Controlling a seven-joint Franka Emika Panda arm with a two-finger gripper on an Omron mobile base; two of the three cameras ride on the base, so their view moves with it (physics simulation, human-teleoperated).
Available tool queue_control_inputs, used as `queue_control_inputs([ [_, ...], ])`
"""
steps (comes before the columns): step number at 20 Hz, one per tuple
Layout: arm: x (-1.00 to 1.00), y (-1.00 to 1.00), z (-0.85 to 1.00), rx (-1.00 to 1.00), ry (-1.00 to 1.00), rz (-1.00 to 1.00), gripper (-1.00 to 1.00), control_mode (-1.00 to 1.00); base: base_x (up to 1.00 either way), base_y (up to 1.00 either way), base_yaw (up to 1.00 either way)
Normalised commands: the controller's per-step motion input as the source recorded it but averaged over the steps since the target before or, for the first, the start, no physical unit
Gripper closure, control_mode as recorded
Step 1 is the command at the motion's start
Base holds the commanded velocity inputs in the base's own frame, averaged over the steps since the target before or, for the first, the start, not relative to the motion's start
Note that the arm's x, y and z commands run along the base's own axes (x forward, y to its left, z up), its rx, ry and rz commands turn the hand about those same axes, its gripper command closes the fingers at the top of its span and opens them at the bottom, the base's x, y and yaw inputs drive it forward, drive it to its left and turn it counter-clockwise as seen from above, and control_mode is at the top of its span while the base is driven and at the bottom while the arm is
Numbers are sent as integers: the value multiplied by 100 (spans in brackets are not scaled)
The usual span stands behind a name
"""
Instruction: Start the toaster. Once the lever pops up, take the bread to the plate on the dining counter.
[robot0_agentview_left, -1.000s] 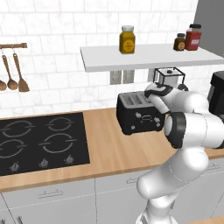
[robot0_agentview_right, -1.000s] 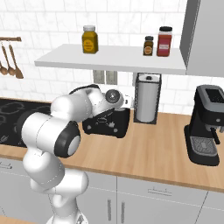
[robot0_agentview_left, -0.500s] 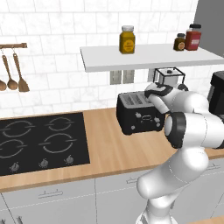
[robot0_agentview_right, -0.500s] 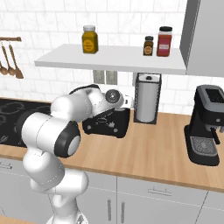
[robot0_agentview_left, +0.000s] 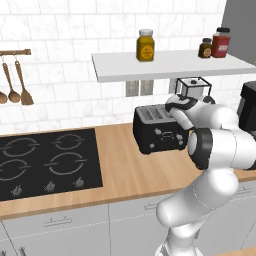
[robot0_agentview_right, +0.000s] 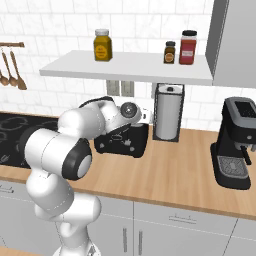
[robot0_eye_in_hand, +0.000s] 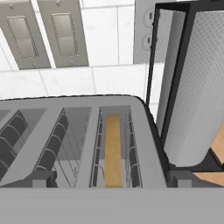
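Nothing moved since prior frame, tan bread (robot0_eye_in_hand: 113, 148) upright in black toaster (robot0_agentview_left: 159, 129) slot, gripper (robot0_eye_in_hand: 109, 186) released.

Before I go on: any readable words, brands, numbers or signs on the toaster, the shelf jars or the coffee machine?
None can be read.
Toaster: knobs on its face, no legible marks.
Yellow jar: label is a blur.
Red jar and small dark jar: labels too small.
Coffee machine: no lettering visible.
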Motion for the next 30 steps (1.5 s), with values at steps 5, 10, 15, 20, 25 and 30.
queue_control_inputs([
  [5, 0, 0, 0, 0, 0, 0, -100, -100, 0, 0, 0],
  [10, 0, 0, 0, 0, 0, 0, -100, -100, 0, 0, 0],
  [15, 0, 0, 0, 0, 0, 0, -100, -100, 0, 0, 0],
  [20, 0, 0, 0, 0, 0, 0, -100, -100, 0, 0, 0],
  [25, 0, 0, 0, 0, 0, 0, -100, -100, 0, 0, 0],
  [30, 0, 0, 0, 0, 0, 0, -100, -100, 0, 0, 0],
])
